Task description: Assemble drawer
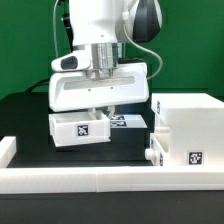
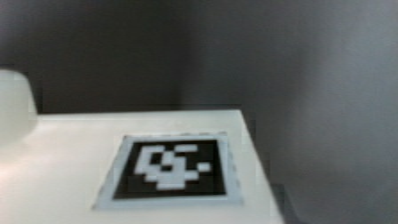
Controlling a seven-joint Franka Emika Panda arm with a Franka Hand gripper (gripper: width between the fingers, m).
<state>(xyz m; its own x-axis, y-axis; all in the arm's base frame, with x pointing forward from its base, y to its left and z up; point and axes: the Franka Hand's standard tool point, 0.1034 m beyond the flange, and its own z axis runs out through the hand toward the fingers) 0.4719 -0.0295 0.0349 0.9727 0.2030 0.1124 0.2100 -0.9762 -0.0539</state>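
The drawer's tall white casing (image 1: 185,130) stands at the exterior view's right, with tags on its front and a small knob (image 1: 149,155) low on its left side. A low white tray (image 1: 80,129) with a black-and-white tag (image 1: 84,128) hangs at centre left. My gripper (image 1: 102,106) is lifting the tray by its rear edge, fingers close together on it. The wrist view shows the tray's white surface (image 2: 71,150) and its tag (image 2: 173,165) very close and blurred. My fingertips do not show there.
The low white rim wall (image 1: 100,178) runs along the front and turns up at the exterior view's left (image 1: 6,150). The marker board (image 1: 127,121) lies behind the tray. The table (image 1: 30,110) is black. A green backdrop stands behind.
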